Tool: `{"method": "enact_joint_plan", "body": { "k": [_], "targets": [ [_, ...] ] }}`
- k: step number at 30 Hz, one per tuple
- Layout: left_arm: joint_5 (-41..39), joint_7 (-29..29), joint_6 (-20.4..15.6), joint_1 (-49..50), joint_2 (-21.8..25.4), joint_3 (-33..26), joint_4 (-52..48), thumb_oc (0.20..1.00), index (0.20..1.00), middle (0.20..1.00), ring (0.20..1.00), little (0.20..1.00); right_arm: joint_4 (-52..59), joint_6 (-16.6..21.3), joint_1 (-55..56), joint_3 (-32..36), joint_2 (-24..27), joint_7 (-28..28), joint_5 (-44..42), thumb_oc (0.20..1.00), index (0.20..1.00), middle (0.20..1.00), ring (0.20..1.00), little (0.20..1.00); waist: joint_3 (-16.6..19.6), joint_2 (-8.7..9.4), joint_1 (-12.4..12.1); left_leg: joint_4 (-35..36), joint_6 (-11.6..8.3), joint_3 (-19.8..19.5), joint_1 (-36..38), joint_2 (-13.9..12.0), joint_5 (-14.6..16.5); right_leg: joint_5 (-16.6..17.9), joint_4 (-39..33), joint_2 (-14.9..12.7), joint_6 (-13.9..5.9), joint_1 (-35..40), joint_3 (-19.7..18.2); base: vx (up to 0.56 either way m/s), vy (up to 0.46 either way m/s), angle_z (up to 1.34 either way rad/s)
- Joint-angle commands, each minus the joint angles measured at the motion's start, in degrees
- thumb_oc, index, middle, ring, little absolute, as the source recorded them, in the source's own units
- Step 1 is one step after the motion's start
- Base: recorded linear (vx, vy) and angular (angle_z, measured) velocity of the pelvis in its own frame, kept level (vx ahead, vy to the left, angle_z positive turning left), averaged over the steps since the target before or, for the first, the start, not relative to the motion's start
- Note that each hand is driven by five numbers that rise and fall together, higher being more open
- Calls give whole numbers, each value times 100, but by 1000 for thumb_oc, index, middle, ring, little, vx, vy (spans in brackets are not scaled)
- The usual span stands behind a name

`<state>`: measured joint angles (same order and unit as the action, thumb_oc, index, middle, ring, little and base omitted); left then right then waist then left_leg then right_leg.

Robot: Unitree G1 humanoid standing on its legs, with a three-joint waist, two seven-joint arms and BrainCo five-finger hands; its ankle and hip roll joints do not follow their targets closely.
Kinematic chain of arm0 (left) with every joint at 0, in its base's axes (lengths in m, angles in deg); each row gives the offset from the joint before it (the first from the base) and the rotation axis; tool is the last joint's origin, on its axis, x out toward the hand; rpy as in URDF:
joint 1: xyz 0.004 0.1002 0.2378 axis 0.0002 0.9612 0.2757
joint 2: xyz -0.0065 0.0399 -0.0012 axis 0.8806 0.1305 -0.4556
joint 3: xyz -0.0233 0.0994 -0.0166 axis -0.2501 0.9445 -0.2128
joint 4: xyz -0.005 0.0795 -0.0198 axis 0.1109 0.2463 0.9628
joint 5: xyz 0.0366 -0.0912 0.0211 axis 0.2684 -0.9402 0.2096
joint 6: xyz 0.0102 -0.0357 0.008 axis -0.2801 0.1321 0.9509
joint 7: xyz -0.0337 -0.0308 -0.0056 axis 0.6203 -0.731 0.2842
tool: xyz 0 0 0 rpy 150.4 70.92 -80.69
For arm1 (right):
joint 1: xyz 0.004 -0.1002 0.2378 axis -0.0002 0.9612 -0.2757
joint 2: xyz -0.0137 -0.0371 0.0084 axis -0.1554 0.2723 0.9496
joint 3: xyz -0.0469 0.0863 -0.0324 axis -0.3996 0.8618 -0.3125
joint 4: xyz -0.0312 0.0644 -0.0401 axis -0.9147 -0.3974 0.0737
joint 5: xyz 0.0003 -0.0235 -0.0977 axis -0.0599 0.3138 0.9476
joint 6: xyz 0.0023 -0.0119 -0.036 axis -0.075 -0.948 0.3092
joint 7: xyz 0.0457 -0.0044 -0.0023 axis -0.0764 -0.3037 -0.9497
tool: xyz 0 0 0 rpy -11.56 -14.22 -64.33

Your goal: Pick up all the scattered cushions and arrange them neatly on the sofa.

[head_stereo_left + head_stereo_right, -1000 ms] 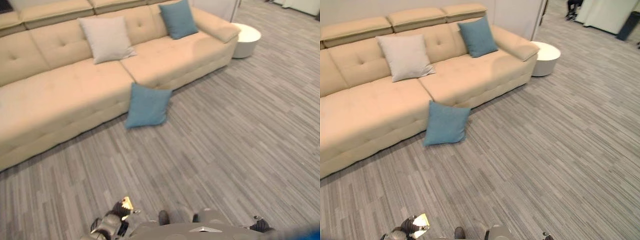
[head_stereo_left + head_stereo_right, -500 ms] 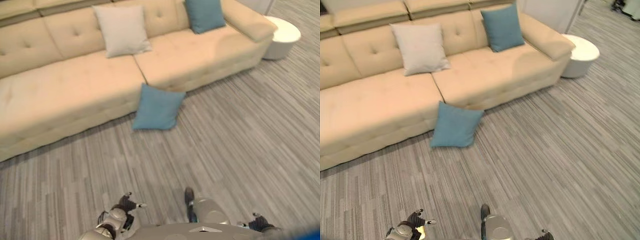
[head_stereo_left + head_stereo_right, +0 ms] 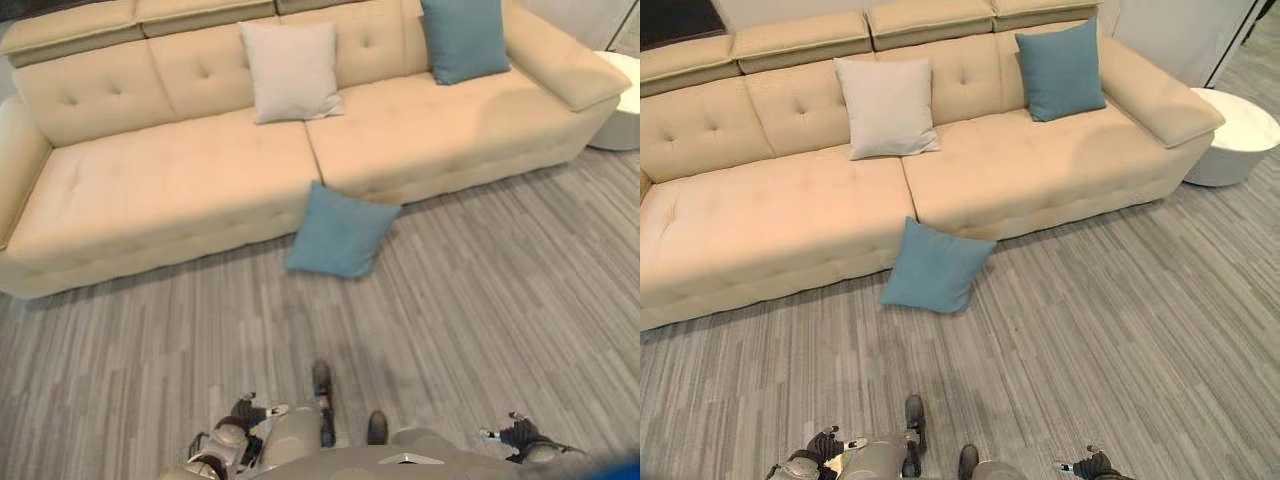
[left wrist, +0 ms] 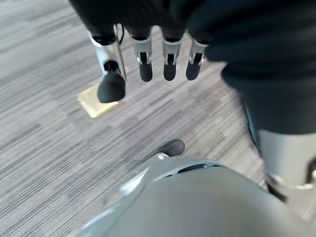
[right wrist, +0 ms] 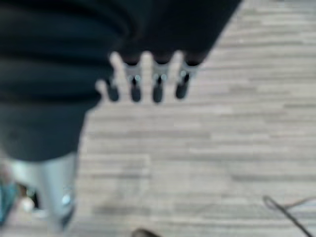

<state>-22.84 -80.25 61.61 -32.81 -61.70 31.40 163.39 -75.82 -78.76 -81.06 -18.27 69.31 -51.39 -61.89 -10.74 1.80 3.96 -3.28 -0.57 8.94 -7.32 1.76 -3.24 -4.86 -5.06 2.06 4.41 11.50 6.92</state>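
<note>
Two cushions already stand on the sofa (image 3: 180, 190) in the left eye view: a pale cushion (image 3: 291, 72) at 12 o'clock against the backrest and a blue cushion (image 3: 463, 38) at 1 o'clock near the armrest. One further blue floor cushion (image 3: 339, 230) lies on the floor, leaning against the sofa front at centre; that one is left to collect, so the task looks roughly two-thirds done. The left seat sections are bare.

Right eye view: same layout, with a round white side table (image 3: 1235, 135) at 2 o'clock beside the sofa end, on grey striped carpet (image 3: 1120, 330). Both hands hang low at 6 o'clock, well apart from the floor cushion.

Left wrist view: left hand (image 4: 148, 59) has fingers straight and loosely spread, holding nothing, above carpet with a small tan patch (image 4: 96, 104).

Right wrist view: right hand (image 5: 148, 79) appears straight-fingered and empty, though the view is poor.
</note>
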Motion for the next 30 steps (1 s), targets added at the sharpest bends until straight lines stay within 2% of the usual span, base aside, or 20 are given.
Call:
{"method": "enact_joint_plan", "body": {
  "k": [1, 3, 5, 6, 8, 10, 12, 13, 14, 17, 18, 19, 21, 22, 23, 25, 27, 28, 29, 30],
  "targets": [
    [-85, 19, -15, 60, 58, 88, 15, 1000, 1000, 1000, 1000, 1000, 226, 18, 127, -67, 147, 31, 27, 1000, 1000, 1000, 1000, 1000, 163, -8, -42, -249, 357, -45, 371, 231, 840, -366, 1837, -426, -746, -767, -463, 229, 87, -57],
    [-127, 5, -11, 47, 94, 61, -26, 1000, 1000, 1000, 1000, 1000, 281, 11, 47, -119, 158, 28, 100, 1000, 1000, 1000, 1000, 1000, 102, -60, -48, -203, 521, -13, 577, 251, 978, -14, 2778, -600, -895, -1196, -369, 222, 90, -46],
    [-165, -1, -17, 29, 130, 47, -59, 1000, 1000, 1000, 1000, 1000, 337, 20, -2, -124, 145, 29, 108, 1000, 1000, 1000, 1000, 1000, 17, -116, -45, -184, 598, 5, 741, 214, 1078, 172, 3482, -736, -911, -1598, -216, 173, 62, -8],
    [-189, 0, -27, 24, 140, 30, -59, 1000, 1000, 1000, 1000, 1000, 350, 38, -15, -129, 136, 28, 127, 1000, 1000, 1000, 1000, 1000, 3, -152, -31, -160, 606, -8, 836, 189, 1143, 159, 3608, -815, -867, -1771, -89, 295, 19, 2],
    [-181, 12, -39, -5, 141, 64, -72, 1000, 1000, 1000, 1000, 1000, 324, 29, -41, -144, 135, 23, 134, 1000, 1000, 1000, 1000, 1000, -13, -179, 71, -121, 576, -128, 1030, 194, 1264, 35, 3424, -764, -798, -2030, 11, 259, -28, 8],
    [-150, 21, -55, -51, 153, 110, -89, 1000, 1000, 1000, 1000, 1000, 320, 27, -75, -157, 150, 12, 118, 1000, 1000, 1000, 1000, 1000, -45, -131, 193, -83, 542, -260, 1228, 264, 1377, 35, 2814, -580, -805, -2277, -14, 258, -114, 20],
    [-119, 32, -77, -92, 158, 122, -80, 1000, 1000, 1000, 1000, 1000, 366, 6, -103, -197, 201, -8, 143, 1000, 1000, 1000, 1000, 1000, -77, -35, 274, -53, 473, -366, 1467, 371, 1552, 261, 1835, -585, -895, -2420, 158, 267, -127, 27],
    [-119, 32, -78, -92, 156, 121, -80, 1000, 1000, 1000, 1000, 1000, 367, 5, -103, -197, 203, -8, 143, 1000, 1000, 1000, 1000, 1000, -98, -50, 289, -54, 469, -383, 1493, 353, 1563, 270, 1801, -572, -893, -2373, 181, 309, -168, 26],
    [-80, 35, -94, -116, 164, 114, -39, 1000, 1000, 1000, 1000, 1000, 360, -7, -112, -219, 229, -17, 183, 1000, 1000, 1000, 1000, 1000, -102, 9, 339, -71, 392, -454, 1674, 408, 1684, 503, 1229, -580, -977, -2493, 301, 297, -172, 39],
    [-15, 67, -116, -119, 159, 149, -21, 1000, 1000, 1000, 1000, 1000, 362, -12, -67, -197, 269, -9, 188, 1000, 1000, 1000, 1000, 1000, -94, 20, 411, -171, 336, -537, 1801, 392, 1832, 533, 1068, -552, -979, -2397, 213, 261, -181, 38],
    [42, 80, -122, -69, 127, 171, 1, 1000, 1000, 1000, 1000, 1000, 342, -2, 9, -199, 276, -14, 189, 1000, 1000, 1000, 1000, 1000, 10, 29, 416, -384, 254, -549, 1841, 365, 1850, 610, 985, -511, -860, -2223, 114, 231, -194, 63],
    [48, 90, -120, -48, 110, 169, 11, 1000, 1000, 1000, 1000, 1000, 333, 4, 33, -197, 271, -29, 190, 1000, 1000, 1000, 1000, 1000, 35, 25, 417, -631, 174, -516, 1792, 306, 1791, 610, 1005, -494, -814, -2127, 125, 354, -357, 74],
    [54, 130, -116, -13, 75, 181, -25, 1000, 1000, 1000, 1000, 1000, 305, 54, 52, -150, 274, -34, 110, 1000, 1000, 1000, 1000, 1000, 24, 69, 429, -2176, -273, -211, 1242, -129, 1102, 464, 855, -451, -571, -1601, 91, 205, -339, 34],
    [34, 132, -97, -29, 83, 183, -88, 1000, 1000, 1000, 1000, 1000, 331, 54, 49, -149, 280, -28, 75, 1000, 1000, 1000, 1000, 1000, -17, 155, 408, -2698, -253, -54, 947, -265, 807, 404, 819, -495, -479, -1476, 83, 83, -276, 28],
    [4, 126, -87, -50, 95, 193, -130, 1000, 1000, 1000, 1000, 1000, 339, 52, 13, -179, 294, -9, 45, 1000, 1000, 1000, 1000, 1000, -73, 193, 356, -3266, -257, -77, 702, -329, 720, 362, 776, -433, -379, -1384, 24, 104, -247, 12],
    [-45, 95, -60, -54, 101, 205, -140, 1000, 1000, 1000, 1000, 1000, 325, 16, 5, -169, 320, 0, -18, 1000, 1000, 1000, 1000, 1000, -105, 289, 254, -3678, -151, 33, 282, -340, 774, 244, 748, -444, -281, -1180, -91, 143, -152, -23],
    [-81, 86, -64, -60, 76, 237, -163, 1000, 1000, 1000, 1000, 1000, 314, 12, 41, -187, 338, 13, -17, 1000, 1000, 1000, 1000, 1000, -144, 235, 166, -3142, -63, 98, 108, -455, 980, 100, 757, -390, -289, -1010, -126, 149, -15, -31],
    [-81, 86, -64, -61, 79, 237, -163, 1000, 1000, 1000, 1000, 1000, 314, 12, 40, -187, 335, 13, -17, 1000, 1000, 1000, 1000, 1000, -132, 255, 168, -3106, -58, 105, 109, -432, 950, 108, 752, -411, -293, -1022, -128, 196, 24, -27],
    [-94, 61, -69, -86, 75, 273, -214, 1000, 1000, 1000, 1000, 1000, 316, 27, 61, -188, 351, 32, -14, 1000, 1000, 1000, 1000, 1000, -147, 261, 117, -2217, -30, 141, 40, -513, 961, -2, 732, -422, -358, -905, -96, 157, 40, -34],
    [-115, 50, -74, -108, 81, 289, -238, 1000, 1000, 1000, 1000, 1000, 316, 32, 53, -179, 363, 49, -15, 1000, 1000, 1000, 1000, 1000, -158, 234, 97, -1806, -60, 78, 25, -556, 913, -45, 756, -390, -375, -899, -101, 206, 67, -27]
  ]
}}
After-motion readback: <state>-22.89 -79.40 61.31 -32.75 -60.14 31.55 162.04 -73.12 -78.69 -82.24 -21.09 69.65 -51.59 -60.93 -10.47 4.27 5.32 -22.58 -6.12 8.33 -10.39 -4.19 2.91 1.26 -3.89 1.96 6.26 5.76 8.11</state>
